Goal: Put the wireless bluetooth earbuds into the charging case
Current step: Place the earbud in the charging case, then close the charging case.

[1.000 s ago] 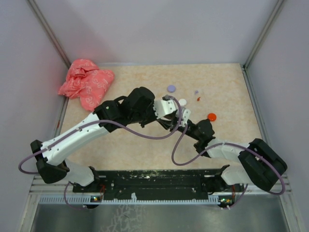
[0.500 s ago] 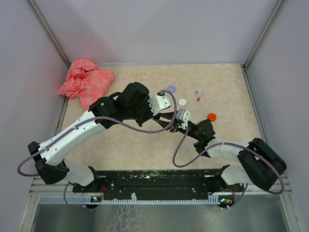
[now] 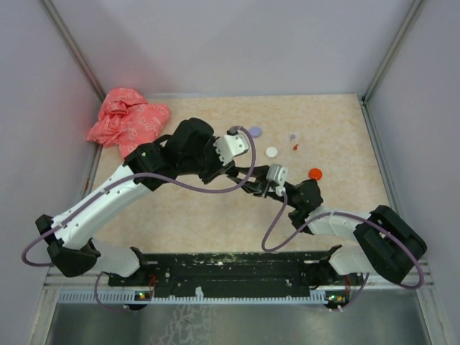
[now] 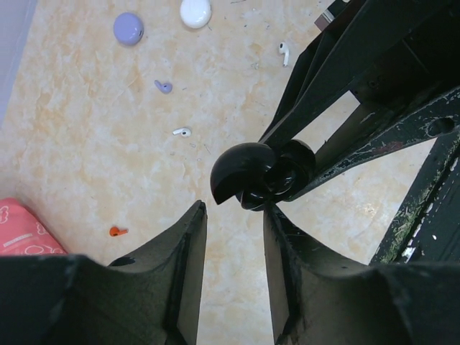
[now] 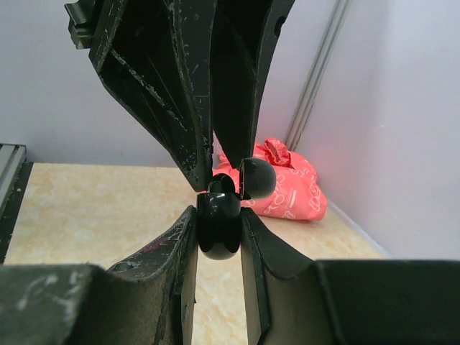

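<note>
At the centre of the right wrist frame, the right jaws pinch the black charging case (image 5: 218,226) by its body with the lid (image 5: 257,178) flipped up, probably to hold its wells steady above the table (image 4: 86,165). The left jaws stand slightly spread with nothing between them. Their tips are close to the case, though I cannot tell whether they touch it. The case's inside is all black, so a seated bud cannot be made out. In the upper left of the left wrist frame lie a white earbud (image 4: 182,131) and a lilac earbud (image 4: 164,86). A second white earbud (image 4: 283,52) lies top centre and an orange-red earbud (image 4: 117,231) lower left, all well apart from the case.
</note>
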`<action>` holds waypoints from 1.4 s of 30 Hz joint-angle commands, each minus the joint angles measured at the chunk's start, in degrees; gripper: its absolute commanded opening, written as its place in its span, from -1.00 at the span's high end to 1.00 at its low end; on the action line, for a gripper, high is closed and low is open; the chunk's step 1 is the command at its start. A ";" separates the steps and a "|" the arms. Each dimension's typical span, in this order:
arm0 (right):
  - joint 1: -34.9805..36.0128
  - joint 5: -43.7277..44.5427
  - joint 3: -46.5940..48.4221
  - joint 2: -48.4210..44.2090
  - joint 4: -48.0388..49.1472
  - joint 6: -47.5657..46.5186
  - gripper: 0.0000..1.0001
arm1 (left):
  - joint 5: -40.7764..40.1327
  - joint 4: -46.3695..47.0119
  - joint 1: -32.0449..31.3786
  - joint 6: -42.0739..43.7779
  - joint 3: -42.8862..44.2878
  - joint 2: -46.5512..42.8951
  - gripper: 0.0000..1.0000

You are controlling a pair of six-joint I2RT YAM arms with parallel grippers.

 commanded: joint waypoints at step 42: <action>-2.12 -8.76 2.50 0.99 14.11 14.84 1.00 | 60.68 34.89 24.55 -25.76 -20.78 -9.41 -1.00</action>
